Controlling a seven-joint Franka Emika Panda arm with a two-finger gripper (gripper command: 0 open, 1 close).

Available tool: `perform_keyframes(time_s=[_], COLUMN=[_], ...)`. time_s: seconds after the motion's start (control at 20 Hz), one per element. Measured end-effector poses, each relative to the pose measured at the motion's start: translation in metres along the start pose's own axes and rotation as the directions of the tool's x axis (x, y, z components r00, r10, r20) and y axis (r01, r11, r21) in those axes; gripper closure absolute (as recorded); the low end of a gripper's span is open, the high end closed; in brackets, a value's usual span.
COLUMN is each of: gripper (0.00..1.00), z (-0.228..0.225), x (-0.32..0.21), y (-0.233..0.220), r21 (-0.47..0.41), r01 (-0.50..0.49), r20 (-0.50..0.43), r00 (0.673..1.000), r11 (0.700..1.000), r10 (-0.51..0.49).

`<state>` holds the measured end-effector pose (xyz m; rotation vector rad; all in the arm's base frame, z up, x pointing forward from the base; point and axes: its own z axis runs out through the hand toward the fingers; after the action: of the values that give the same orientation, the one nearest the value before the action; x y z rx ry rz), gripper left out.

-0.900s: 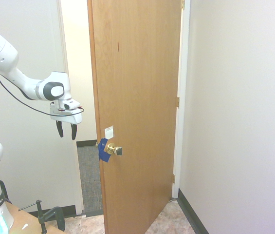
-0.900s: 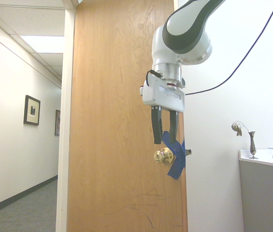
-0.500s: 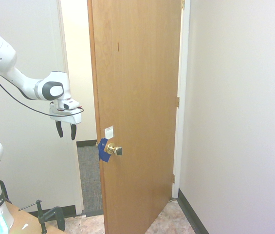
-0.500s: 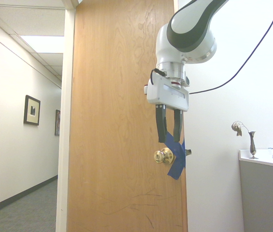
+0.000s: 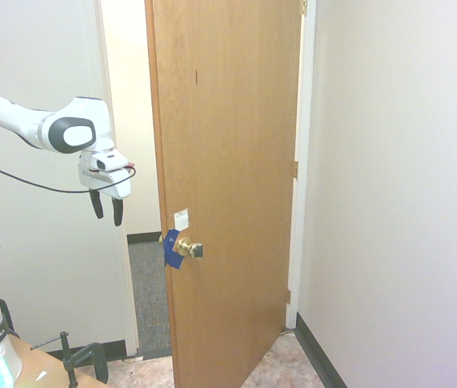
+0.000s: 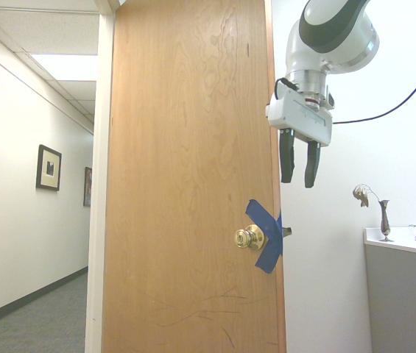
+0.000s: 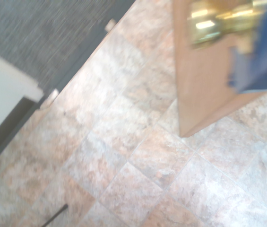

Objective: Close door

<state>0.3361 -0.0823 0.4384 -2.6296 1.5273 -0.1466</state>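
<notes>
First exterior view: door [image 5: 228,162] ajar, orange-brown, smooth. Gripper [image 5: 107,208] beside latch edge, above height of brass knob [image 5: 186,247] — fingers apart, nothing between. Risk: push from wrong face would widen gap. White sticker [image 5: 181,219] just above knob.

Second exterior view: fingers above knob, toward latch-edge side; low sweep might snag blue tape [image 6: 266,235] or knob. Scratches below knob.

Wrist view: blurred knob, tape alongside; contact too near edge could slip off.
</notes>
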Motion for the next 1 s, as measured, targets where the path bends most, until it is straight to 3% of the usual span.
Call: perform_keyframes(time_s=[0.4,1.0], gripper=[0.0,0.0], z=[-0.002,-0.013], x=[0.065,0.136], y=[0.029,0.085], r21=[0.024,0.07], r01=[-0.155,-0.36], r20=[-0.015,-0.023], r00=[0.988,0.932], r11=[0.988,0.93], r10=[0.155,0.363])
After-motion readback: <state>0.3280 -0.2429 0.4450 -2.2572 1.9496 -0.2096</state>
